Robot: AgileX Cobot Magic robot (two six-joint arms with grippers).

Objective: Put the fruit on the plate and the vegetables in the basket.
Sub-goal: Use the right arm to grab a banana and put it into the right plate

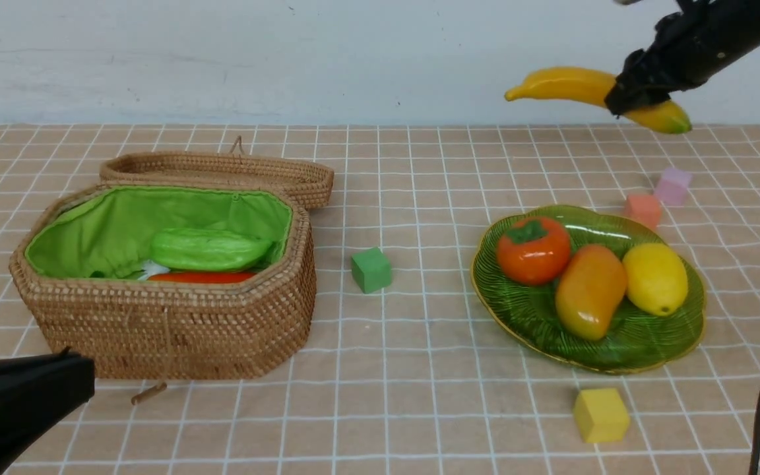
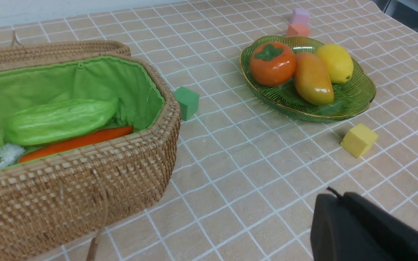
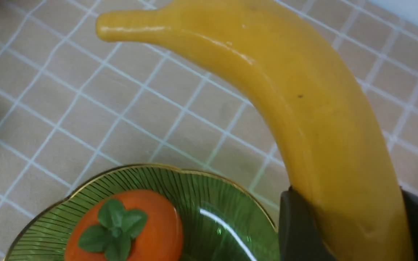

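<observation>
1. Banana [image 1: 568, 84] sits clamped in my right tool [image 1: 637, 102], held in the air above the far right of the worktop [image 1: 419, 369]; the tool's two dark fingers [image 3: 298, 232] press against the fruit on either side near its green-tipped end, and the stem end points toward the robot's left.
2. My left tool [image 2: 357, 232] is closed and holds nothing; I see only its dark body low at the near left, just in front of the basket [image 1: 175, 330].
3. On the plate [image 1: 644, 343], to the right, I count three fruits: the persimmon [image 1: 533, 249] on the left, the mango [image 1: 590, 290] in the middle and the lemon [image 1: 656, 278] on the right, lying close together.
4. The basket stands open on the left, its lid [image 1: 221, 173] folded back behind it. Inside, on the green lining [image 1: 109, 231], the light-green gourd [image 1: 208, 249] lies over the orange carrot [image 1: 202, 277].
5. I cannot make out an eggplant in any view.
6. Loose foam cubes lie on the worktop: a green cube [image 1: 371, 269] between basket and plate, a yellow cube [image 1: 601, 414] in front of the plate, and a salmon cube [image 1: 644, 209] and a lilac cube [image 1: 673, 186] just behind it.
</observation>
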